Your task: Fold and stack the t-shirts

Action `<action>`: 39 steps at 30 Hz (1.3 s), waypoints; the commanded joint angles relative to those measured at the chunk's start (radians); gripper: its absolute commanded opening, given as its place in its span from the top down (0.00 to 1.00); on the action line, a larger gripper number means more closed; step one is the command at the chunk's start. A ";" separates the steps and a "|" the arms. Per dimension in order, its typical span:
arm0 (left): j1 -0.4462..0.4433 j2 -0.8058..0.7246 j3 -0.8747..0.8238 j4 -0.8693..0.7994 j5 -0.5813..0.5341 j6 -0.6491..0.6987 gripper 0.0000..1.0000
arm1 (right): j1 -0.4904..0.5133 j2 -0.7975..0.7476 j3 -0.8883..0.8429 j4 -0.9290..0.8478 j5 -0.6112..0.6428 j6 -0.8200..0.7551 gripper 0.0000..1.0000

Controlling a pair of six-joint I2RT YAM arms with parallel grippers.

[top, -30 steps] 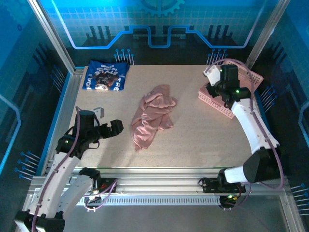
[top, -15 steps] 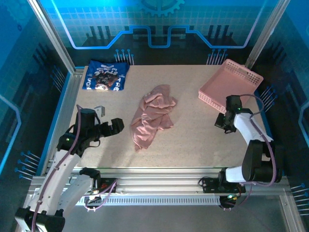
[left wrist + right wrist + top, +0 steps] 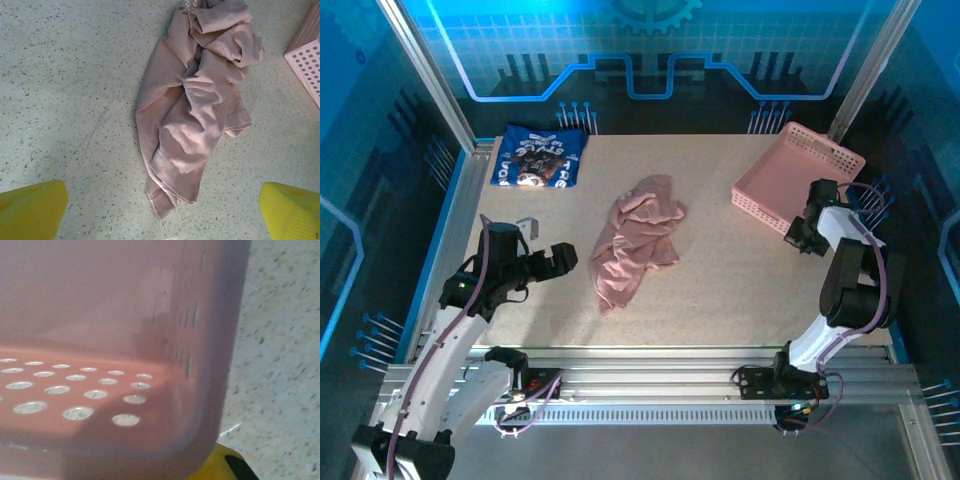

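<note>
The dusty pink t-shirt (image 3: 635,245) lies crumpled in the middle of the table, and in the left wrist view the pink t-shirt (image 3: 200,110) stretches away from me. The navy printed t-shirt (image 3: 538,157) lies folded flat at the back left corner. My left gripper (image 3: 560,260) hovers just left of the pink shirt; the left gripper (image 3: 162,207) is open, its near hem between the yellow fingertips. My right gripper (image 3: 798,238) is low at the basket's near right corner. One yellow finger (image 3: 215,467) shows under the basket wall, which hides the jaws.
The pink lattice basket (image 3: 760,210) stands at the back right; the basket (image 3: 100,315) presses close to the right wrist camera, and the basket (image 3: 305,60) edges the left wrist view. A small grey bracket (image 3: 525,228) is part of the left arm. Metal rails border the table.
My right arm has swung from above the basket down to the table by its near right corner. The left arm and both shirts have stayed put.
</note>
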 commanded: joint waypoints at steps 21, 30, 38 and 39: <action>0.011 0.077 0.096 -0.029 0.038 -0.009 0.01 | -0.046 0.207 0.549 -0.024 -0.117 -0.066 0.74; -0.010 0.167 0.018 0.085 0.136 -0.107 0.01 | 0.185 -0.214 0.187 0.000 -0.216 -0.164 0.44; -0.131 0.291 -0.006 0.155 0.179 -0.151 0.01 | 0.281 -0.428 -0.040 -0.034 -0.247 -0.111 0.35; -0.150 0.306 -0.006 0.158 0.177 -0.156 0.01 | 0.301 -0.442 -0.055 -0.040 -0.253 -0.120 0.35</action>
